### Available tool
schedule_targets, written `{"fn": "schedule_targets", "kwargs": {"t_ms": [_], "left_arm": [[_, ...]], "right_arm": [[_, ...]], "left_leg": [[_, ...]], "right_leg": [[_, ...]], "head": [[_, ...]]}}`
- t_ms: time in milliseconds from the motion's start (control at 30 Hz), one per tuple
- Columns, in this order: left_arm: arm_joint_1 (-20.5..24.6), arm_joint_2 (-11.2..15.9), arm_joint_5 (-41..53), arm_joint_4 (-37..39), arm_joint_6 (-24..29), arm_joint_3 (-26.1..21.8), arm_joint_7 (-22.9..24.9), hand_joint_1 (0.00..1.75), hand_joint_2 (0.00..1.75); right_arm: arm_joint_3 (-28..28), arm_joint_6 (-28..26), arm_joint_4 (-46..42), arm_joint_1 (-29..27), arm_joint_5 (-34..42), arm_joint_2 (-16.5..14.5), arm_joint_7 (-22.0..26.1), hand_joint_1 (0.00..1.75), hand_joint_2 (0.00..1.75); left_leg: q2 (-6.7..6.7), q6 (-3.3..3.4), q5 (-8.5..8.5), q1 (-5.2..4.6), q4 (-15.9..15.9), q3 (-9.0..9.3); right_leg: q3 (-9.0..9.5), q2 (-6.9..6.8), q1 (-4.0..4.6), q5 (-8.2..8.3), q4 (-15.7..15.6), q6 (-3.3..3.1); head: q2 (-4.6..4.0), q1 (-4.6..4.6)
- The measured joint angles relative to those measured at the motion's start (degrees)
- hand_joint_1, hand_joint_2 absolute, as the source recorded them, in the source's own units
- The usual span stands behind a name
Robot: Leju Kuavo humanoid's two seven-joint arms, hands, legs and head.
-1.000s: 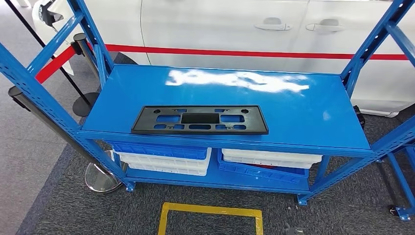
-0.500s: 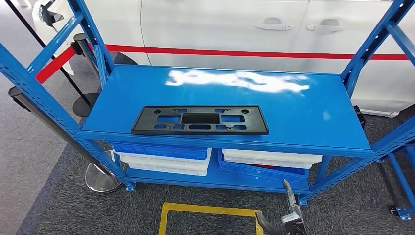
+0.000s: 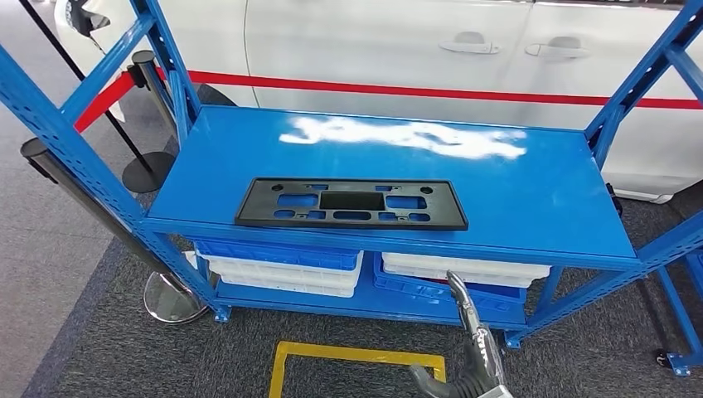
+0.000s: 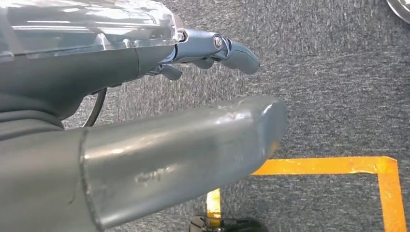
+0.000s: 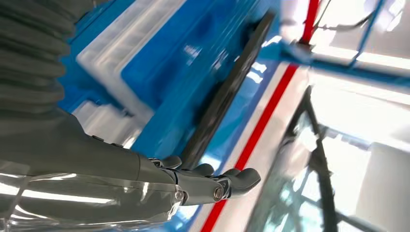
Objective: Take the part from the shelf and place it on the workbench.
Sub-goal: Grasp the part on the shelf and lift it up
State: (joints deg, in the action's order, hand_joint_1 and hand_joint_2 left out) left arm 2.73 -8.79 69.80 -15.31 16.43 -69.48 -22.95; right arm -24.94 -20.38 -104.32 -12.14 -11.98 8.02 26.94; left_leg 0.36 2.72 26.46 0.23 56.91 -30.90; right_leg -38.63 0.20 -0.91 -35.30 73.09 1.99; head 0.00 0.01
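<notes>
The right hand (image 3: pixel 471 348) has risen further into the head view, empty with fingers extended, nearing the shelf (image 3: pixel 530 191). The left hand (image 4: pixel 212 50) hangs empty over carpet. The part (image 3: pixel 351 204) lies flat near the shelf's front edge, untouched.

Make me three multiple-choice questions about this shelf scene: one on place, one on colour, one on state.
1. Where does the flat black plastic part lie?
A. top board of the blue metal shelf
B. grey carpet
C. inside a crate

2. What colour is the floor tape outline?
A. red
B. yellow
C. white

3. What is the right hand doing?
A. gripping the part
B. pressing a crate
C. holding nothing

Answers: 1 A, it rests near the board's front edge. 2 B, a yellow frame on the carpet. 3 C, its fingers are bare, short of the shelf.
</notes>
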Motion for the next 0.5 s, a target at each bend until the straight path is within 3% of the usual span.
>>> {"fn": "schedule_targets", "kwargs": {"t_ms": [33,67,133,167,233,333,400,467,500], "left_arm": [[0.08,-0.08,0.7,0.11,-0.08,-0.68,-0.22,0.0,0.0],[0.18,-0.18,1.41,0.25,-0.16,-1.34,-0.44,0.0,0.0],[0.35,-0.39,2.66,0.48,-0.25,-2.4,-0.85,0.0,0.0],[0.44,-0.5,3.16,0.57,-0.28,-2.84,-1.04,0.0,0.0],[0.58,-0.59,3.89,0.72,-0.34,-3.51,-1.31,0.0,0.0],[0.8,-0.64,4.63,0.86,-0.39,-3.92,-1.53,0.0,0.0],[0.91,-0.7,5.05,0.96,-0.44,-4.04,-1.66,0.0,0.0],[0.91,-0.74,5.26,1.02,-0.51,-4.25,-1.75,0.0,0.0],[0.9,-0.74,5.39,1.03,-0.53,-4.38,-1.77,0.0,0.0]], "right_arm": [[-0.89,1.29,-1.51,0.02,0.32,0.65,-0.3,0.0,1.75],[-1.76,2.53,-2.94,0.05,0.44,1.25,-0.68,0.0,1.75],[-3.24,4.27,-5.25,0.22,-0.34,2.04,-1.55,0.0,1.75],[-3.84,4.62,-6.13,0.4,-1.44,2.25,-2.02,0.0,1.75],[-5.01,4.51,-7.41,0.88,-4.85,2.55,-2.94,0.0,1.75],[-6.72,3.34,-8.42,1.86,-11.35,3.07,-4.37,0.0,1.75],[-7.78,2.42,-8.68,3.0,-15.41,3.35,-5.41,0.0,1.75],[-8.61,1.55,-8.65,4.3,-19.18,3.51,-6.65,0.0,1.75],[-8.97,1.19,-8.53,4.93,-21.0,3.55,-7.28,0.0,1.75]], "left_leg": [[-0.01,-0.06,0.06,-0.01,0.05,0.03],[-0.05,-0.17,0.15,-0.01,0.11,0.14],[-0.17,-0.55,0.47,-0.07,0.3,0.39],[-0.24,-0.83,0.66,-0.18,0.45,0.43],[-0.26,-1.48,0.9,-0.33,0.63,0.35],[-0.25,-2.47,1.68,-0.17,1.44,0.1],[-0.27,-3.02,4.51,0.04,5.99,-1.88],[-0.28,-3.43,8.16,0.24,13.93,-5.67],[-0.28,-3.58,8.91,0.35,16.81,-7.15]], "right_leg": [[-0.37,-0.01,0.0,0.72,0.41,0.01],[0.52,-0.04,0.0,2.55,-1.67,-0.06],[4.27,-0.16,0.04,6.65,-9.52,-0.44],[5.77,-0.19,0.13,7.83,-12.76,-0.7],[6.76,-0.14,0.4,8.1,-15.25,-1.18],[6.75,-0.08,0.26,8.31,-15.6,-2.06],[6.86,-0.19,0.04,8.41,-15.84,-2.63],[6.83,-0.21,0.08,8.34,-15.8,-2.87],[6.85,-0.21,0.08,8.3,-15.77,-2.88]], "head": [[0.0,0.01],[0.0,0.01],[-0.01,0.05],[0.0,0.05],[-0.01,0.03],[-0.01,0.01],[-0.01,-0.24],[-0.01,-0.46],[-0.01,-0.48]]}}
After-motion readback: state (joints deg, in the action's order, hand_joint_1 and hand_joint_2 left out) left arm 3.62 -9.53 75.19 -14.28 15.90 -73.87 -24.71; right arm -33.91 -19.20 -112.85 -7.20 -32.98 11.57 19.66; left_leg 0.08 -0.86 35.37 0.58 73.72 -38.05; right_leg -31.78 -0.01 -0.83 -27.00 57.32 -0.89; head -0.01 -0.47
